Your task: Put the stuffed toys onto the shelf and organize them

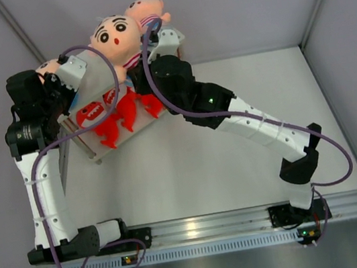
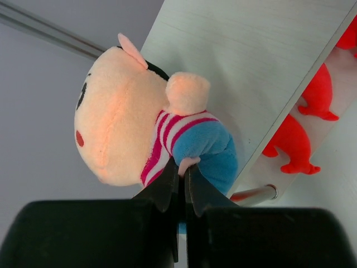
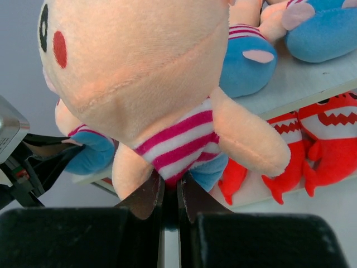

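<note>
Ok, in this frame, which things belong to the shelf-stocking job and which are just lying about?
Job: the shelf; red sharks on its lower tier; boy dolls at the top tier, one pinched by the left gripper, one by the right gripper.
Just there: purple cables; the metal rail at the table's near edge.

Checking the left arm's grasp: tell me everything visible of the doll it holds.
Soft plush boy doll: big peach head, black hair, pink ear, red mouth, pink-and-white striped shirt, blue shorts, one stubby arm showing. It lies sideways, head to the left in the left wrist view. The left pincer is shut on its lower body at the shorts. It is by the top board of the shelf; contact there is unclear.
</note>
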Controlling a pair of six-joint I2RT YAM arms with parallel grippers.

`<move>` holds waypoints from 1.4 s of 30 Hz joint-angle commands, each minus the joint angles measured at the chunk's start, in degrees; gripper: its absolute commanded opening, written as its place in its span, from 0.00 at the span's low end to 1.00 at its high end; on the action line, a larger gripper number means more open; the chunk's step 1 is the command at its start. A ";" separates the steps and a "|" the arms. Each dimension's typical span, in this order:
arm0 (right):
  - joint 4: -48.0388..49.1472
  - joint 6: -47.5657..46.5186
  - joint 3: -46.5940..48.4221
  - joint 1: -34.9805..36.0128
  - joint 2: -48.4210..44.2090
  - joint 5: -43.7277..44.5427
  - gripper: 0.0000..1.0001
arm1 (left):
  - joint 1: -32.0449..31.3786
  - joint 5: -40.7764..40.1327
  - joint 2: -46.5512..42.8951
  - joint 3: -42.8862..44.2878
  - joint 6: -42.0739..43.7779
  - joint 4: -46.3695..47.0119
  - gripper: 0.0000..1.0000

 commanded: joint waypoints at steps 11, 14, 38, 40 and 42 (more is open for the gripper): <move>4.08 1.43 6.09 -0.05 4.00 -1.32 0.00 | 0.10 3.08 -1.30 0.10 -0.53 1.38 0.44; 5.31 1.52 6.88 -0.22 5.23 -2.54 0.00 | 0.10 2.81 -1.56 0.36 -1.49 1.38 0.53; 7.86 15.58 -0.75 -0.57 -2.85 -9.66 0.00 | -0.43 36.37 -12.81 -0.60 -0.27 -0.12 0.84; 9.26 16.46 -2.07 -0.05 -3.65 -10.72 0.00 | -0.52 39.97 -13.07 -0.69 0.00 -0.20 0.87; 9.01 16.38 -1.64 0.56 -3.39 -10.63 0.00 | -0.52 41.30 -12.99 -0.43 0.00 -0.20 0.87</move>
